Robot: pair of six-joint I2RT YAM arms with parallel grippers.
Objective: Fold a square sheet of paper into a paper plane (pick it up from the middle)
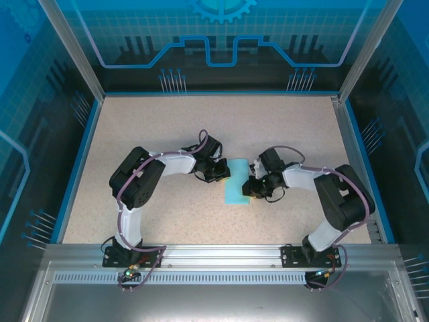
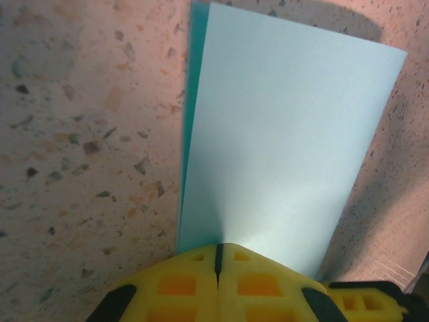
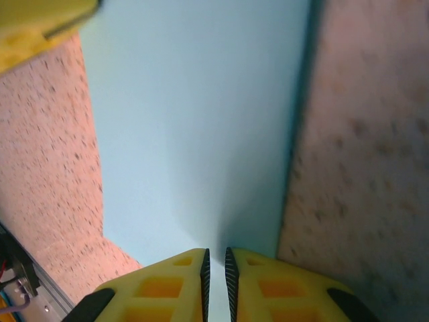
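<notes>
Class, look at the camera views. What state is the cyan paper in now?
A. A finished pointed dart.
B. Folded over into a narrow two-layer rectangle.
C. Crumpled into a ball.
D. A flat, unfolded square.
B: the left wrist view shows the sheet of paper as a pale top layer with a darker layer's edge peeking out beside it, and from above it is a narrow rectangle.

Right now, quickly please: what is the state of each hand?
Left hand: closed on the paper sheet.
Right hand: partly open, at the same paper sheet.

No readable txt, nos. or brand marks anywhere. Gear symbol [image 1: 222, 8] printed on blue back wall [image 1: 301, 27], beyond table [image 1: 147, 121].
</notes>
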